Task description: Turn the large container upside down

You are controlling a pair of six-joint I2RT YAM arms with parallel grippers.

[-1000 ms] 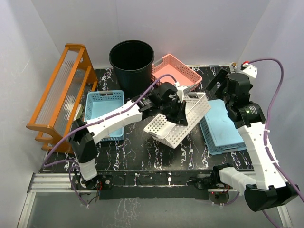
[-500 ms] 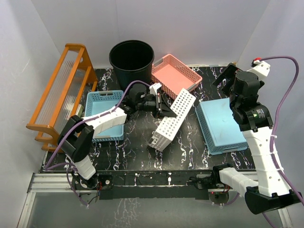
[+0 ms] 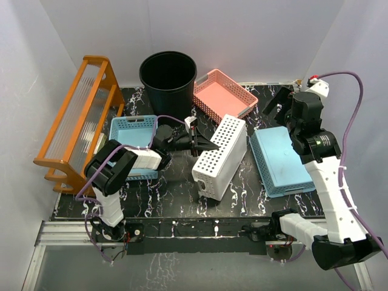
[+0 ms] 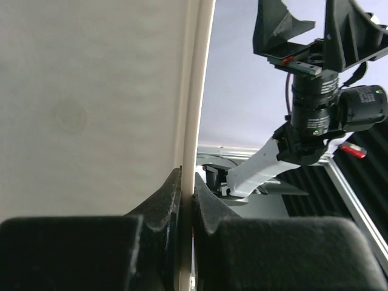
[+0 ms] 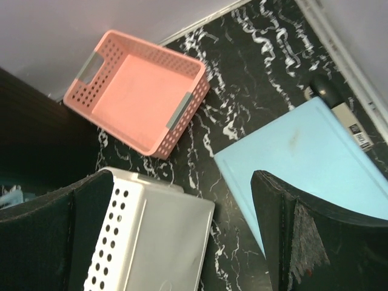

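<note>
Trouble sits with my left jaws, pinched shut on the wall of the white basket (image 3: 221, 156): reaching unreleased would drag it into the black bin (image 3: 168, 74), upright at the far edge of the surface (image 3: 176, 182), while my right jaws hang wide, empty.

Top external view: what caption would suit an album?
Left gripper pinches an edge of the white basket while the black bin stands upright behind.
</note>
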